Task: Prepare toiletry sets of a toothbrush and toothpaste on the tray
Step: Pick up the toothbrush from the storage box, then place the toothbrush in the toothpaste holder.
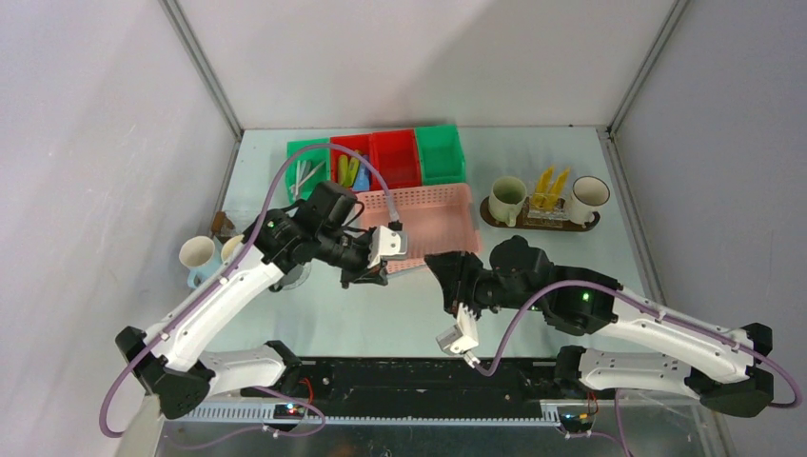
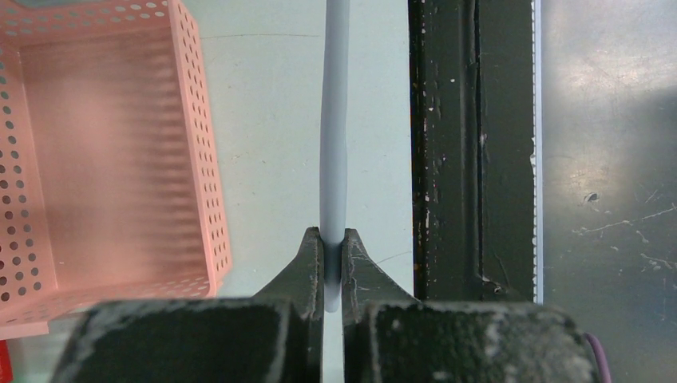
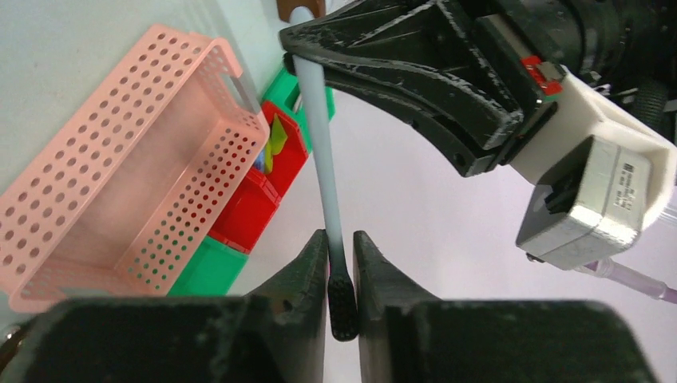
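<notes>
My left hand (image 2: 333,243) was clamped on the pale handle of a toothbrush (image 3: 319,136), holding it in the air just in front of the pink basket (image 1: 428,214), off its near edge and clear of the counter (image 1: 381,319). My right hand (image 3: 342,247) sat at the other end of the toothbrush, one finger on each side of the dark bristle head with only a sliver of space between them. I could not tell whether it had pinched the head or merely bracketed it. I took this for a hand-over from left to right, not yet finished.

The tray (image 1: 495,219) lay to the right of the basket. It carried a cream mug (image 1: 507,198) and a white mug (image 1: 590,195), with yellow tubes (image 1: 550,188) standing between them. I could make out no brush there, though the view was too small to be sure.

More mugs (image 1: 197,253) waited to the left of the basket, off the tray. The red and green bins (image 1: 395,157) behind the basket held spare brushes and tubes.

By my reckoning the job was partly done. Mugs and paste were on the tray, but this toothbrush had yet to get there, and the mugs left of the basket had no set at all.
</notes>
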{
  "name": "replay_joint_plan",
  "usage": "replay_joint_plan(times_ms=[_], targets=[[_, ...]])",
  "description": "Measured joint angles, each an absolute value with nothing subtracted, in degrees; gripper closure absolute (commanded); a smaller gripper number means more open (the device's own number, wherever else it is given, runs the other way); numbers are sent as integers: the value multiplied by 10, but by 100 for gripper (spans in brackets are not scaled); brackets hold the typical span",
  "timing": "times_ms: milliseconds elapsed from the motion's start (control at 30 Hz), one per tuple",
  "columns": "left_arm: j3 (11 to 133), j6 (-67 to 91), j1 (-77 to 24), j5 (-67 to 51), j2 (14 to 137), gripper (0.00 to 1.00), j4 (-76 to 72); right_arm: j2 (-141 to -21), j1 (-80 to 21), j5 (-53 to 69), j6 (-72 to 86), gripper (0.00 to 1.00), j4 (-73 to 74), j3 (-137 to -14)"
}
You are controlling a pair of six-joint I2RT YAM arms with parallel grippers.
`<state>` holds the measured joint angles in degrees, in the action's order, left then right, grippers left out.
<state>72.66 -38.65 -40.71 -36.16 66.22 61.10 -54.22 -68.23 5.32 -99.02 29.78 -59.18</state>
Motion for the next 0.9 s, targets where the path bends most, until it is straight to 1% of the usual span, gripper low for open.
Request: replay_joint_plan(times_ms=[33, 67, 100, 133, 167, 200, 233, 267, 300, 367, 467, 500, 533, 567, 633, 700, 900], targets=[[727, -387, -407, -361, 662, 98, 611, -542, -683, 51, -993, 88, 302, -592], [727, -387, -407, -361, 662, 94, 612, -542, -683, 47, -997, 93, 309, -592], [727, -387, -407, -360, 662, 92, 612, -542, -684, 44, -1000, 96, 316, -592], [727, -387, -407, -360, 662, 85, 613, -542, -685, 41, -1003, 100, 319, -592], [727, -389, -407, -360, 662, 82, 613, -542, -686, 38, -1007, 100, 322, -592], [727, -390, -407, -359, 662, 73, 612, -542, -687, 36, -1009, 100, 323, -592], [727, -390, -407, -359, 662, 67, 612, -542, -689, 32, -1010, 100, 326, -592], [727, -392, -407, -358, 662, 57, 611, -542, -689, 29, -1010, 100, 328, -592], [727, -393, -407, -358, 662, 52, 609, -542, -690, 26, -1010, 100, 329, -592], [727, -391, -407, -356, 662, 35, 606, -542, -691, 20, -1010, 100, 335, -592], [726, -387, -407, -348, 658, 24, 596, -542, -691, 5, -1005, 100, 350, -592], [725, -385, -407, -346, 654, 18, 588, -542, -691, -3, -999, 100, 357, -592], [721, -383, -407, -342, 647, 15, 576, -541, -690, -9, -994, 100, 364, -592], [716, -380, -407, -337, 639, 10, 564, -541, -690, -15, -987, 100, 369, -592], [697, -369, -407, -318, 613, 5, 532, -541, -687, -30, -962, 100, 397, -598], [672, -357, -407, -300, 580, 2, 499, -541, -682, -44, -930, 100, 428, -606], [580, -309, -407, -209, 473, 0, 363, -542, -645, -74, -812, 100, 501, -629]])
